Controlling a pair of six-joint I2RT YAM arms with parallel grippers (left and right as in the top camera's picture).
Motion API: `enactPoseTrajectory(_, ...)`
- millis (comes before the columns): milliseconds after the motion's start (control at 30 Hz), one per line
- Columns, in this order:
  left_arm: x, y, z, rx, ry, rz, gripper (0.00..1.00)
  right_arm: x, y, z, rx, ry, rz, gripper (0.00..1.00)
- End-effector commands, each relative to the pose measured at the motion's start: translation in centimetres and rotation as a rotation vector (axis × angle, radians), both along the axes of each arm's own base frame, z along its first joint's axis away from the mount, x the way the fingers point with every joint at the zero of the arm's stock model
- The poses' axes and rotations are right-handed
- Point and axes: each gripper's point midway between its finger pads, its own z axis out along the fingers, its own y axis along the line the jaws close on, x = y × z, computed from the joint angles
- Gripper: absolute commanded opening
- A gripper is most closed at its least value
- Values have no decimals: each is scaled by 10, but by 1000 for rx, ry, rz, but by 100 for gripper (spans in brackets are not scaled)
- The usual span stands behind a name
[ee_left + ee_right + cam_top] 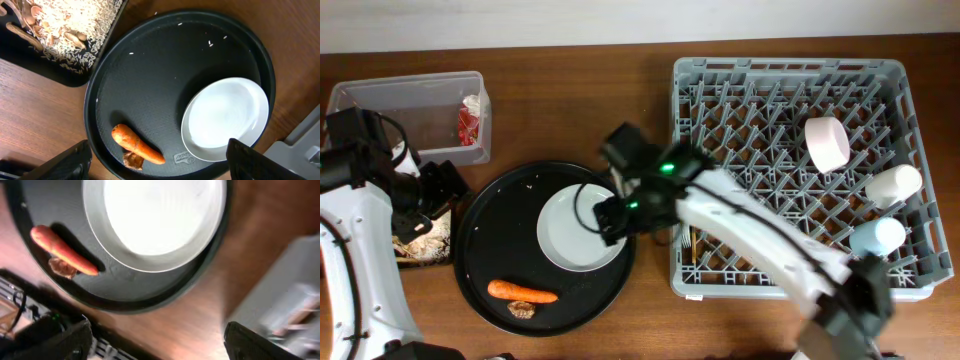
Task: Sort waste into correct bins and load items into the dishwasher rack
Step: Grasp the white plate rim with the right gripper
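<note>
- Where the large round black tray (490,230) curves closest to you, the orange carrot (520,291) lies on its side, and the small brown morsel (522,310) touches its near side.
- Just beyond them on the same tray, you have the round white plate (575,235) lying flat toward the tray's right side.
- Your right gripper (612,213) hangs over the plate's right rim. Its wrist view shows the fingers (50,340) spread wide with nothing between them, and they are well above the plate, not touching it.
- Your left gripper (160,162) is also spread wide and holds nothing. It sits off the round tray's left edge, by the shallow black rectangular tray (75,78) that holds the beige crumbly food scraps (65,25).
- To your right, the large square grey plastic dishwasher rack (720,75) holds the light blue cup (877,237) nearest you. The white cup (893,185) is just behind it, and the small white bowl (828,143) is farther back, tipped on its side among the pegs.
- Thin wooden sticks (691,240) show in the rack's near-left part, too small for you to tell more.
- Farthest from you, at the far left, the clear plastic rectangular tub (380,110) holds the crumpled red-and-white snack wrapper (472,120) against its right wall.
</note>
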Motion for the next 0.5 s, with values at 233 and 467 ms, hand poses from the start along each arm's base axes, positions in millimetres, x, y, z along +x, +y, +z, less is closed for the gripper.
enactPoseTrajectory(233,1,3,7,18,-25,-10,87,-18,38,-104,-152,220,-242,80)
enactPoseTrajectory(467,0,2,4,16,-20,-15,87,-14,28,-122,-228,206,-312,77)
